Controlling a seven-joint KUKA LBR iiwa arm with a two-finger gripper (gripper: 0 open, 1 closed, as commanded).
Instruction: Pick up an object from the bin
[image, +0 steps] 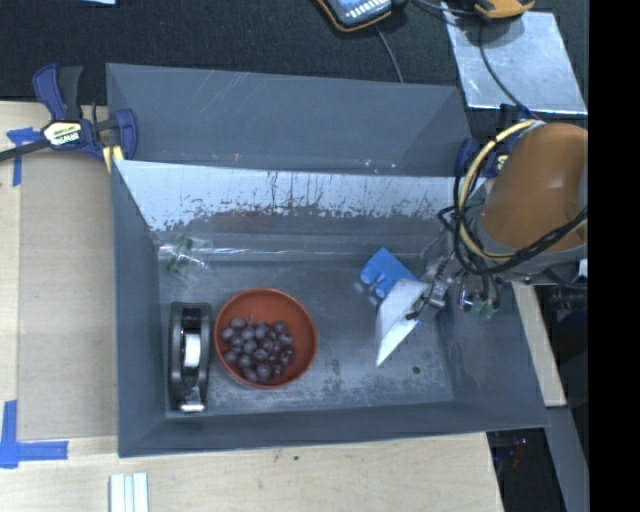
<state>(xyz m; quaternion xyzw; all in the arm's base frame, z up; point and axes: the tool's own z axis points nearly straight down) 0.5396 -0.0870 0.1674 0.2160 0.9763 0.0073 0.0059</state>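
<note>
Five loose things are lying on the floor of the grey metal bin (300, 130) I am working over, and I am taking them from the left. A small clear greenish scrap (178, 262) is lying near the back-left corner. Nearer the front, a black tape dispenser with a white roll (189, 357) is lying along the left wall. Just beside it a round reddish-brown bowl (265, 293) is sitting upright, holding a heap of small dark berries (258, 345).

Well apart from these, right of the middle, a blue blocky piece (383, 272) is lying just behind a flat white wedge-shaped piece (398, 322); whether the two are touching I cannot tell. The wedge is tapering to a point towards the front of the bin and is looking thin and stiff, perhaps card or plastic sheet.

My claw (432, 297) is hanging low at that wedge's upper right edge, close to the bin's right wall. I cannot tell whether it is wide or narrow, nor whether it is gripping anything.

I am judging this to be the grasping step, with nothing lifted clear yet. The next move is calling for a firm hold on the wedge's near edge and a straight lift, since so thin a piece is likely to pivot or slip.
</note>
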